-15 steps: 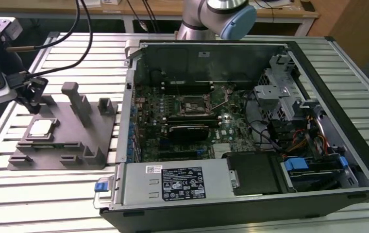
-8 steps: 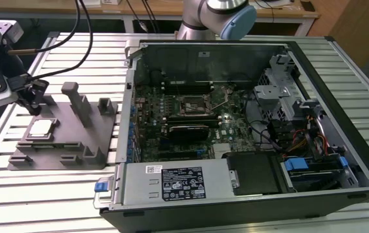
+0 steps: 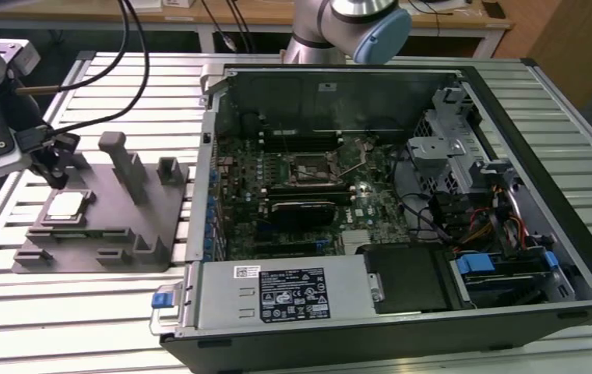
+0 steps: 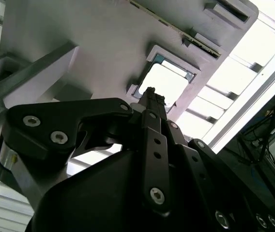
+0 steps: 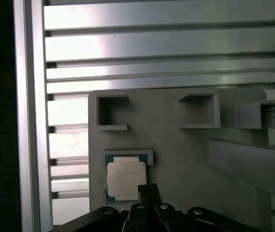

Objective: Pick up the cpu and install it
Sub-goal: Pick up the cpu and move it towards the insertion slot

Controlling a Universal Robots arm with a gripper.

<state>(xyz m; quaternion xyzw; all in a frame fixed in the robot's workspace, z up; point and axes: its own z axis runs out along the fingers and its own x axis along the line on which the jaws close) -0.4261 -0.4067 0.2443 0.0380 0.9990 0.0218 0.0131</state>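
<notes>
The cpu (image 3: 65, 205) is a small square chip with a silvery-white top. It lies flat in a shallow recess of the grey stepped block (image 3: 109, 226) at the exterior view's left. My gripper (image 3: 59, 181) hangs just above the block, over the chip's edge and apart from it. Its dark fingers are drawn together to one narrow tip with nothing between them. In the first wrist view the tip (image 5: 149, 187) stands beside the cpu (image 5: 124, 179). In the second wrist view the tip (image 4: 151, 93) points at the bright cpu (image 4: 165, 83). The dark socket frame (image 3: 311, 167) sits on the motherboard inside the case.
The open computer case (image 3: 545, 179) lies on its side on the slatted aluminium table (image 3: 119, 78), with a power supply (image 3: 286, 292), drive bays and cables inside. Upright posts (image 3: 125, 160) of the grey block rise close to the gripper. A second arm's base (image 3: 343, 27) stands behind the case.
</notes>
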